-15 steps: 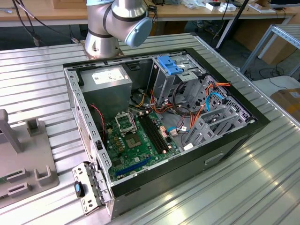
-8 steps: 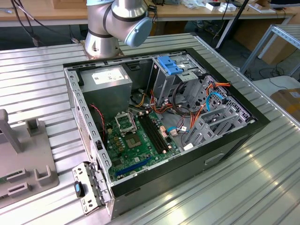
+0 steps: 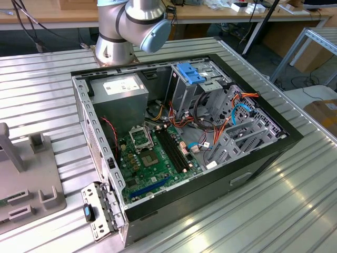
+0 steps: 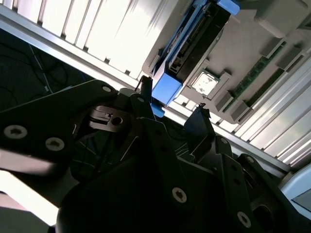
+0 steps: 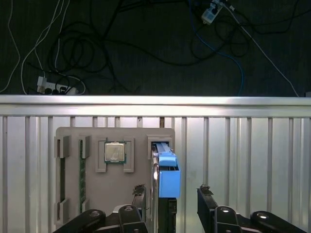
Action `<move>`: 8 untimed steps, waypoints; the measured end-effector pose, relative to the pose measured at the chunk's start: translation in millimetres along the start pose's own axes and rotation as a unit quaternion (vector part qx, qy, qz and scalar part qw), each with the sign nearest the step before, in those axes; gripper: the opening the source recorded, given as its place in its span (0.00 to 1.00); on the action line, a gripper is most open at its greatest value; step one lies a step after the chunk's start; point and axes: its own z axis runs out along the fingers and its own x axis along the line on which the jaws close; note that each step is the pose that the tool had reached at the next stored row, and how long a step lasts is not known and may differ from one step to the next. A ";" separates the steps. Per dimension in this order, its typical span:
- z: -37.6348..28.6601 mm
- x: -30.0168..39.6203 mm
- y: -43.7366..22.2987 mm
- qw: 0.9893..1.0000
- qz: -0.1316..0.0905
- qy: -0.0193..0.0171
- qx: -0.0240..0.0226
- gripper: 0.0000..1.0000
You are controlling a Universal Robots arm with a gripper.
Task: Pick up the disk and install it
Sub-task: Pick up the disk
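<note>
The jaws hang spread apart, one on either side of the disk [image 5: 168, 175], neither touching it. The disk stands on edge in a slot of the grey holder [image 5: 112, 194], beside a processor chip [image 5: 114, 152], on the ribbed metal bench [image 5: 243, 160].

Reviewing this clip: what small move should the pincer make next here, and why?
Probably ease the open pincer straight on toward the disk, without closing yet. In the first wrist view the disk stands on edge in a slot of the grey holder, lined up between the two fingers, nearer one than the other, and nothing is gripped.
</note>
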 end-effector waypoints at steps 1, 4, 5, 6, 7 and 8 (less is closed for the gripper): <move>0.8 0.0 0.0 1.000 0.000 0.000 0.000 0.54; 7.0 0.3 0.1 1.000 0.000 0.000 0.000 0.54; 8.6 0.3 0.1 1.000 0.000 0.000 0.000 0.54; 12.1 0.4 0.1 1.000 0.000 0.000 0.000 0.54; 14.1 0.5 0.2 1.000 0.000 0.000 0.000 0.54; 16.3 0.6 0.2 1.000 0.000 0.000 0.000 0.54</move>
